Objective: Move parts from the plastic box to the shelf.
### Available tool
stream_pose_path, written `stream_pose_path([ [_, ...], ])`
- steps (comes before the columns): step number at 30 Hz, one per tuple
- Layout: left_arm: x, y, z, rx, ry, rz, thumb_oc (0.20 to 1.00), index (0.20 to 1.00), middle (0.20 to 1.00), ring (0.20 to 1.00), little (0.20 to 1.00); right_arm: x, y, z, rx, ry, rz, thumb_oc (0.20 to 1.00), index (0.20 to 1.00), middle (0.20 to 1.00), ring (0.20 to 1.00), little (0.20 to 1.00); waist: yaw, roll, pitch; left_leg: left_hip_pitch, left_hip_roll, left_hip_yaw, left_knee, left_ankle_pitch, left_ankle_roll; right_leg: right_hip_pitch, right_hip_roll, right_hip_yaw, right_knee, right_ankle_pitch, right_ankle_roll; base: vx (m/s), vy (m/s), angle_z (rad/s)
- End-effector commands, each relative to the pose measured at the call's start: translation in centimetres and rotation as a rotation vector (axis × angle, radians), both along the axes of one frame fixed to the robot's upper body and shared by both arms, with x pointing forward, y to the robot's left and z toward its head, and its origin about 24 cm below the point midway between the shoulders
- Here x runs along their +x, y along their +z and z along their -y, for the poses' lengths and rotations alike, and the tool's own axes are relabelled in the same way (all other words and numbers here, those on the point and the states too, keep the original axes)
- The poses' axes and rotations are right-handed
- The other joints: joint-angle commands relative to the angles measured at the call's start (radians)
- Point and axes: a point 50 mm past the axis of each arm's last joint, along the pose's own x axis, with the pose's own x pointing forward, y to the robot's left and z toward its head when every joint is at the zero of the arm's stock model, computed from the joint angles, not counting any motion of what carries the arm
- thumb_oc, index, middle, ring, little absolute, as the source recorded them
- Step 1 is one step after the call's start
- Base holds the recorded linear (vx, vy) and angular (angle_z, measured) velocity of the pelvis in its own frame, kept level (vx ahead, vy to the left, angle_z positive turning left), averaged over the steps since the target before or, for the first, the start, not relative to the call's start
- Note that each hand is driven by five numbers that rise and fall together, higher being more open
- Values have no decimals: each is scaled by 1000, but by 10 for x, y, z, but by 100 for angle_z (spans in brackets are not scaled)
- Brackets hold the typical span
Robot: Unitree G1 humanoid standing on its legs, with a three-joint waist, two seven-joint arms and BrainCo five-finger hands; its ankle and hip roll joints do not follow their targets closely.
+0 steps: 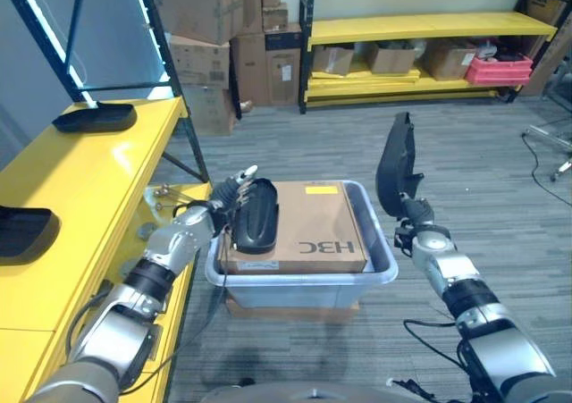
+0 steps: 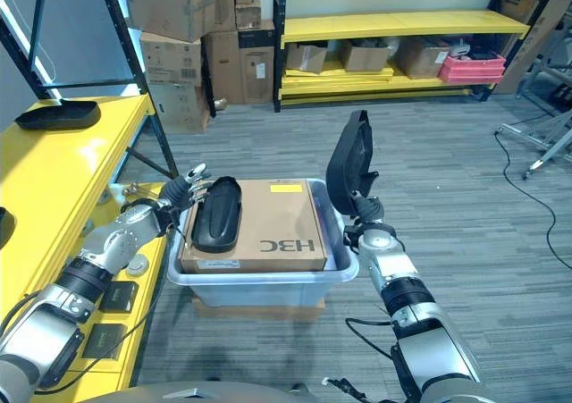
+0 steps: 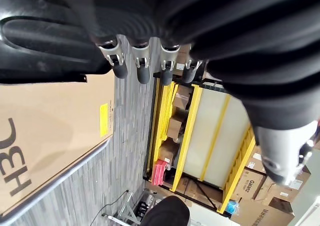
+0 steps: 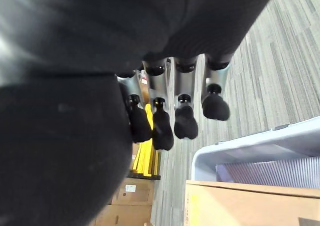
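Observation:
A grey plastic box [image 1: 382, 272] stands on a cardboard box in front of me with a brown cardboard box [image 1: 313, 229] lying in it. One long black part [image 1: 255, 215] rests on the cardboard's left edge. My left hand [image 1: 228, 193] is at that part's far end, its straight fingers [image 3: 142, 65] spread against it. Over the box's right rim my right hand [image 1: 414, 215] is shut on a second black part [image 1: 395, 162] and holds it upright, with its fingers [image 4: 185, 121] curled. The yellow shelf [image 1: 98, 175] runs along my left.
Two black parts [image 1: 94, 117] [image 1: 22, 229] lie on the yellow shelf. Its dark upright post [image 1: 179, 108] stands near the box's left corner. Stacked cartons [image 1: 232, 37] and a yellow rack [image 1: 420, 28] with boxes and a pink crate [image 1: 498, 68] line the back wall.

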Motion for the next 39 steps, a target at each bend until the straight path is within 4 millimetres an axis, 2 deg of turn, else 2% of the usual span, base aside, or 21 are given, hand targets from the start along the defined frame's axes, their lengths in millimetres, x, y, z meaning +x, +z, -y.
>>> stream_pose_path([
  [1, 12, 16, 17, -55, -43, 43, 1000, 1000, 1000, 1000, 1000, 31, 50, -19, -41, 115, 191, 200, 200, 200, 200, 200, 29, -21, -15, -11, 10, -30, 73, -98, -33, -14, -57, -34, 78, -73, 83, 0, 0, 0],
  [4, 11, 18, 32, -78, -86, 45, 1000, 1000, 1000, 1000, 1000, 35, 50, -29, -44, 152, 177, 200, 200, 200, 200, 200, 29, -25, -14, -12, 9, -34, 74, -98, -33, -15, -56, -34, 79, -73, 83, 16, -4, 0],
  [5, 9, 24, 55, -128, -131, 50, 1000, 1000, 1000, 1000, 1000, 39, 43, -49, -57, 229, 128, 200, 200, 200, 200, 200, 30, -28, -15, -12, 8, -40, 71, -97, -32, -15, -56, -32, 78, -73, 84, 59, -7, -1],
  [7, 8, 25, 58, -149, -141, 45, 1000, 1000, 1000, 1000, 1000, 39, 39, -52, -62, 241, 105, 200, 200, 200, 200, 200, 31, -29, -16, -12, 7, -41, 70, -98, -32, -15, -57, -32, 78, -73, 85, 68, 1, -1],
  [11, 0, 16, 62, -164, -119, 30, 1000, 1000, 1000, 1000, 1000, 32, 17, -50, -91, 225, 16, 200, 200, 200, 200, 200, 48, -30, -12, -22, 4, -51, 77, -99, -29, -19, -62, -39, 91, -77, 86, 107, 20, 1],
  [13, -3, 9, 55, -136, -102, 41, 1000, 1000, 1000, 1000, 1000, 28, 11, -43, -103, 205, -1, 200, 200, 200, 200, 200, 57, -30, -8, -28, 2, -57, 80, -100, -27, -20, -65, -42, 95, -80, 87, 103, 32, 12],
  [16, -14, -8, 32, -110, -55, 22, 1000, 1000, 1000, 1000, 1000, 19, 4, -25, -116, 145, -23, 200, 200, 200, 200, 200, 81, -30, 7, -48, -3, -72, 93, -103, -24, -30, -72, -51, 113, -86, 86, 72, 46, 20],
  [18, -28, -22, -1, -89, -12, 4, 1000, 1000, 1000, 1000, 1000, 8, 3, 3, -146, 44, -27, 200, 200, 200, 200, 200, 118, -22, 39, -90, -9, -91, 121, -104, -19, -56, -85, -66, 145, -92, 86, 25, 81, 13],
  [20, -34, -24, -17, -101, 3, 1, 1000, 1000, 1000, 1000, 1000, 4, 8, 23, -166, -22, -17, 200, 200, 200, 200, 200, 142, -14, 62, -123, -15, -109, 133, -99, -17, -77, -92, -78, 161, -94, 88, -32, 43, 40],
  [21, -35, -24, -18, -101, 7, 1, 1000, 1000, 1000, 1000, 1000, 4, 9, 24, -167, -27, -17, 200, 200, 200, 200, 200, 144, -13, 64, -127, -15, -111, 135, -99, -17, -80, -93, -79, 163, -94, 88, -114, 28, 42],
  [25, -46, -18, -46, -120, 11, 18, 1000, 1000, 1000, 1000, 1000, 4, 29, 59, -205, -135, -11, 200, 200, 200, 200, 200, 200, 7, 153, -199, -28, -151, 158, -80, -14, -118, -105, -100, 180, -86, 92, -147, 16, 32],
  [28, -54, -21, -55, -126, 11, 23, 1000, 1000, 1000, 1000, 1000, 1, 30, 69, -213, -173, -37, 200, 200, 200, 200, 200, 224, 9, 187, -223, -33, -168, 172, -74, -13, -125, -107, -110, 186, -84, 90, -44, -9, 24],
  [33, -61, -22, -64, -122, 16, 37, 1000, 1000, 1000, 1000, 1000, -2, 26, 76, -209, -181, -83, 200, 200, 200, 200, 200, 248, 3, 228, -260, -37, -184, 194, -70, -9, -139, -104, -118, 195, -85, 86, -57, -37, 21],
  [37, -65, -23, -67, -114, -5, 50, 1000, 1000, 1000, 1000, 1000, -7, 11, 78, -227, -127, -225, 200, 200, 200, 200, 200, 267, -10, 257, -282, -38, -194, 197, -62, -8, -144, -95, -125, 191, -82, 82, -59, -60, 4],
  [38, -66, -24, -68, -109, -9, 49, 1000, 1000, 1000, 1000, 1000, -13, 1, 81, -199, -120, -291, 200, 200, 200, 200, 200, 273, -15, 262, -284, -37, -198, 195, -60, -8, -143, -93, -127, 189, -81, 82, -25, -46, 7],
  [39, -66, -24, -68, -110, -10, 46, 1000, 1000, 1000, 1000, 1000, -15, -2, 82, -194, -118, -302, 238, 238, 238, 238, 238, 275, -17, 264, -283, -36, -198, 194, -60, -8, -142, -92, -128, 188, -80, 82, -12, -49, 8],
])
